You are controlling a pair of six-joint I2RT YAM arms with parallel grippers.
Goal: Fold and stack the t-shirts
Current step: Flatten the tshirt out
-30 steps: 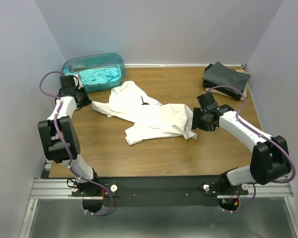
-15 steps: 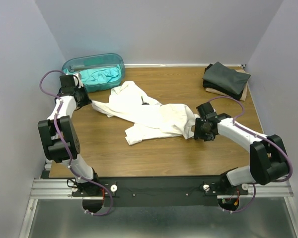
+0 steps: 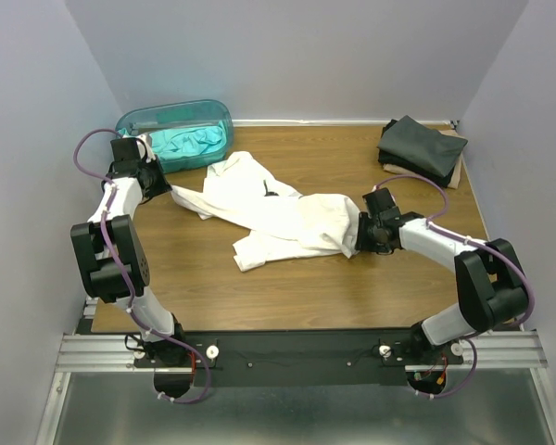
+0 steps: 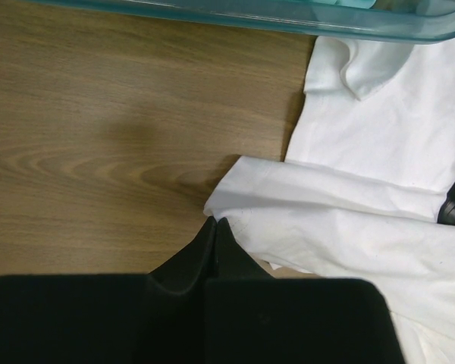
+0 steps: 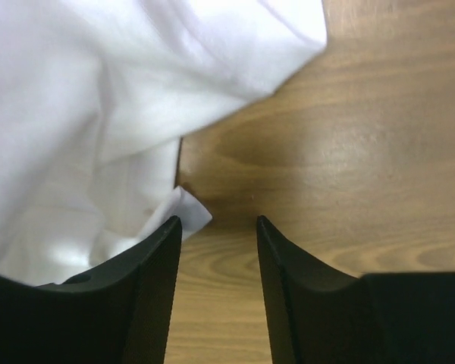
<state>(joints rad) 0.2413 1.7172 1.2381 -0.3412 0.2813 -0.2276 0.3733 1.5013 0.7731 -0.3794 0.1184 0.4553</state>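
A white t-shirt lies crumpled across the middle of the table, a small black mark near its collar. My left gripper is shut at the shirt's left corner; in the left wrist view its tips pinch the edge of the white cloth. At the shirt's right hem my right gripper stands low and open. Its jaws frame bare wood, and one finger lies over a small corner of the white cloth. A teal t-shirt sits in the tub. Dark folded t-shirts are stacked at the back right.
The translucent teal tub stands at the back left, just behind my left gripper; its rim crosses the top of the left wrist view. Grey walls close in the table on three sides. Bare wood lies in front of the shirt.
My right gripper has come down at the shirt's right hem, and its jaws have narrowed. The left arm and the shirt have stayed put.
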